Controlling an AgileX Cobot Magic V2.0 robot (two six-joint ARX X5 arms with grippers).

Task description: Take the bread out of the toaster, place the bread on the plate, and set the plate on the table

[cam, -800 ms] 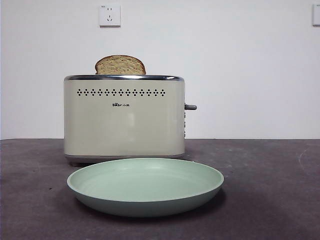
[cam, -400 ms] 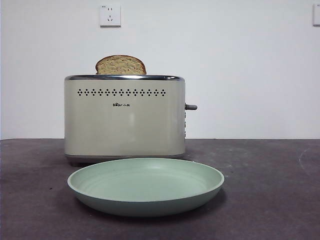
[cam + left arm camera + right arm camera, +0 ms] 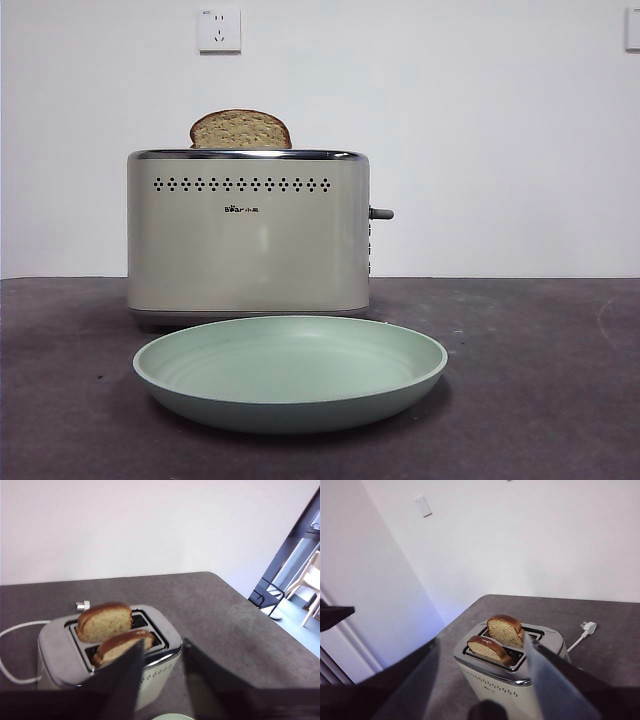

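The cream toaster (image 3: 248, 240) stands on the table (image 3: 540, 380) behind the mint-green plate (image 3: 290, 370). The bread (image 3: 240, 130) sticks up from the toaster's rear slot, its speckled crumb showing. The left wrist view shows the bread (image 3: 103, 621) with a second, lower slice (image 3: 122, 645) in the front slot. The right wrist view shows the same two, the bread (image 3: 504, 630) and the lower slice (image 3: 487, 650). My left gripper (image 3: 162, 642) hangs open above and in front of the toaster (image 3: 60, 650). My right gripper (image 3: 480, 647) is open too, high above the toaster (image 3: 495, 680). Neither holds anything.
A white cord with its plug (image 3: 589, 627) lies on the table behind the toaster. A wall socket (image 3: 219, 30) sits above it. In the left wrist view the table's edge (image 3: 260, 610) drops off, with chairs (image 3: 312, 587) beyond it.
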